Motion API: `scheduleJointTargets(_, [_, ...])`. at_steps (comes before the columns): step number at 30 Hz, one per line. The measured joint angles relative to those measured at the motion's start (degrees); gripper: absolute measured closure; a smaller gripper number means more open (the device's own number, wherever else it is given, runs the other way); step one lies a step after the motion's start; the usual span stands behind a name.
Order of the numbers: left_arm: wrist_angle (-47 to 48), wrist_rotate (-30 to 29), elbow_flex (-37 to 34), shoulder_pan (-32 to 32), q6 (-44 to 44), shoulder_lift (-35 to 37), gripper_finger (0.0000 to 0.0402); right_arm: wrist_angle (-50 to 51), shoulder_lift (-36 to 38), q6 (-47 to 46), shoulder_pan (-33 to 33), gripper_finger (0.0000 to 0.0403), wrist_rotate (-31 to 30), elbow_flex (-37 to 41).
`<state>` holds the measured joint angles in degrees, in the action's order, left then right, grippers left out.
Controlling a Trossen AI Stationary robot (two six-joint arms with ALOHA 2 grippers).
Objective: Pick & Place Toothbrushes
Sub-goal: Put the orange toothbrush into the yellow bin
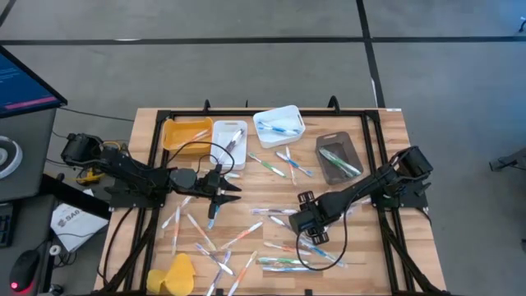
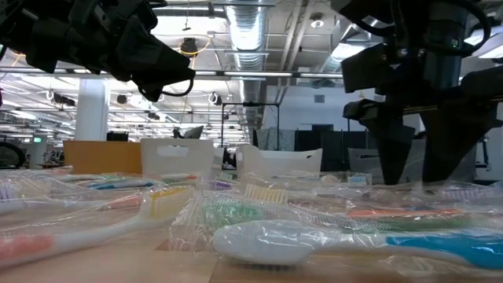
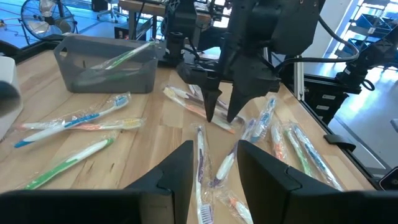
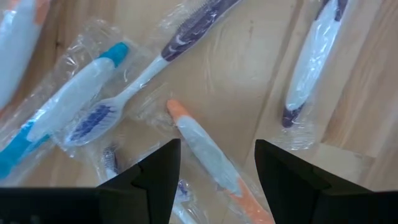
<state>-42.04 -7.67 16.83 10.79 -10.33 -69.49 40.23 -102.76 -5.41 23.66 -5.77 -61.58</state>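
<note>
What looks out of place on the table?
A crumpled yellow cloth-like lump sits at the table's near left corner among the loose wrapped toothbrushes. It is the only thing there that is neither a brush nor a bin. Nothing looks spilled or damaged.

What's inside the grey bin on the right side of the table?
The grey bin holds wrapped toothbrushes with green handles; the left wrist view shows one leaning on its wall. How many lie inside, the wall and wrappers hide.
</note>
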Motion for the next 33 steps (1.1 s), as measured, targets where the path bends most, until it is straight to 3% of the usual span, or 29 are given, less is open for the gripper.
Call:
scheduleJointTargets(17, [0.0, 0.0, 0.0, 0.01, 0.0, 0.0, 0.0285, -0.71, -0.02, -0.5, 0.7, 0.0202, 1.83, 0.0])
scheduleJointTargets(33, [-0.01, 0.0, 0.01, 0.01, 0.0, 0.0, 0.0285, -7.2, 0.23, -0.1, -0.17, 0.0202, 2.27, 5.49])
